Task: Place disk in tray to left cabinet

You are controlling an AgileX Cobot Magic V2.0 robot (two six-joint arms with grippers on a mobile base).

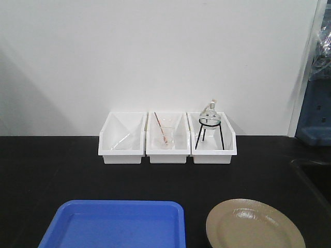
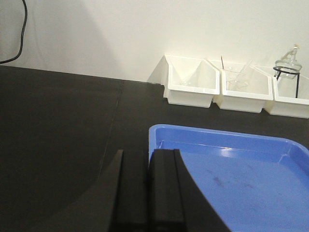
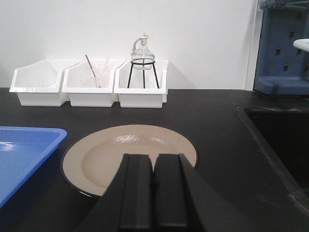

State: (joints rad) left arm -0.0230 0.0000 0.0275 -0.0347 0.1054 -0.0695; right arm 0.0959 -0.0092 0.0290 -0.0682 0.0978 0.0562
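My right pincer (image 3: 153, 162), pressed together and empty, is hovering over the near rim of the disk (image 3: 130, 142). The disk is lying flat on the surface (image 3: 217, 121), just right of the tray (image 3: 24, 145), not touching it. My left pincer (image 2: 147, 162), likewise pressed together, is waiting at the tray's near-left edge.

The front view's bottom edge crops tray (image 1: 116, 227) and disk (image 1: 253, 227); the right claw (image 3: 153, 162) hides the disk's near rim.
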